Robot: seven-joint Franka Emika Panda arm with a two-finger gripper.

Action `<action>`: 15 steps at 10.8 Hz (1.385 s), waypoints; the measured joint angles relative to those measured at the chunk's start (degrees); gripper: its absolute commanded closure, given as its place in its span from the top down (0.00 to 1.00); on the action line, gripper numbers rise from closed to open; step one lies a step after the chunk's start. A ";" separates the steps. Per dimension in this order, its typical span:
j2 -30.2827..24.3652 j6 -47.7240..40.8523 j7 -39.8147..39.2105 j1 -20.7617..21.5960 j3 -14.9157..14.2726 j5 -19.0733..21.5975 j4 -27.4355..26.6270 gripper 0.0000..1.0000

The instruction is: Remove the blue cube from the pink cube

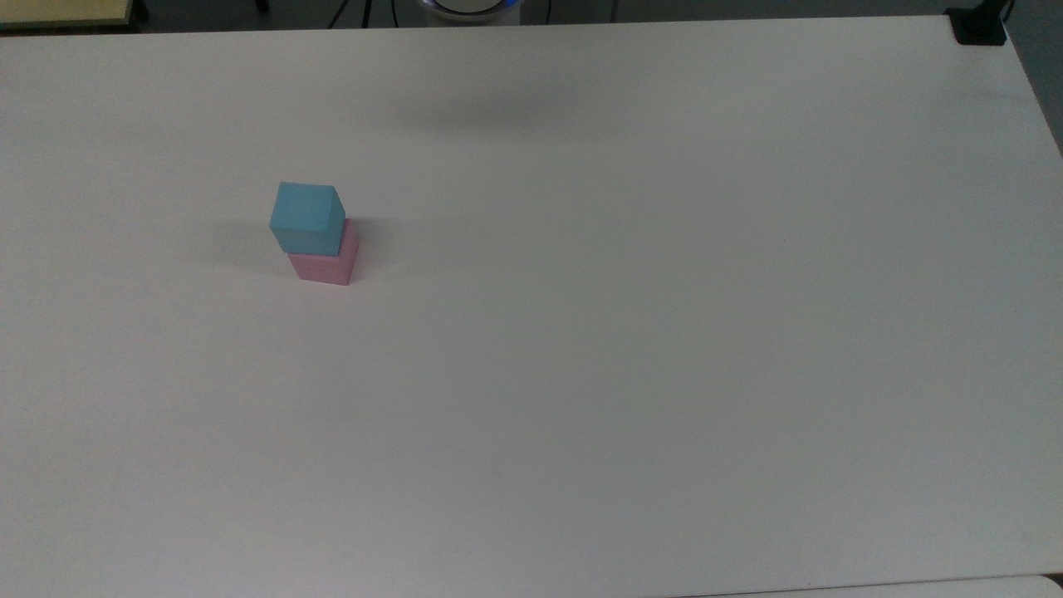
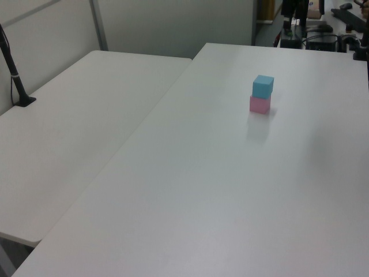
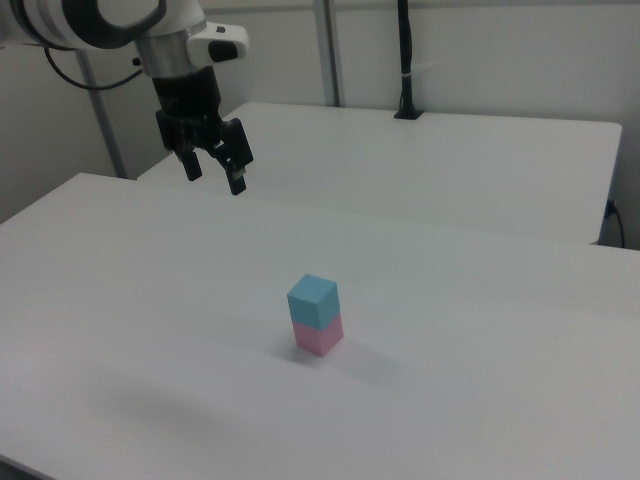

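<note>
Blue cube (image 3: 313, 299) sits on pink cube (image 3: 319, 335) on the surface (image 3: 480, 380); the claw (image 3: 213, 176) hangs open and empty, well apart, up on the right view's left

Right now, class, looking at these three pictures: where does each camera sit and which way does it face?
Top view: high above, looking down at the blue cube on the pink cube; the robot's base at the far edge.
Left view: beside the table, looking across the stack.
Right view: opposite side, showing the hand open above the table.
All share the stack.
</note>
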 measured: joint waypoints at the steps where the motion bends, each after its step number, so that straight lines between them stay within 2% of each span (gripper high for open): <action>1: 0.00 0.00 0.00 0.00 0.00 0.00 0.00 1.00; 13: 0.41 0.00 -0.44 0.11 -0.11 0.00 -0.08 1.00; 15: 0.51 0.00 -7.48 -0.05 -0.23 0.00 -0.50 1.00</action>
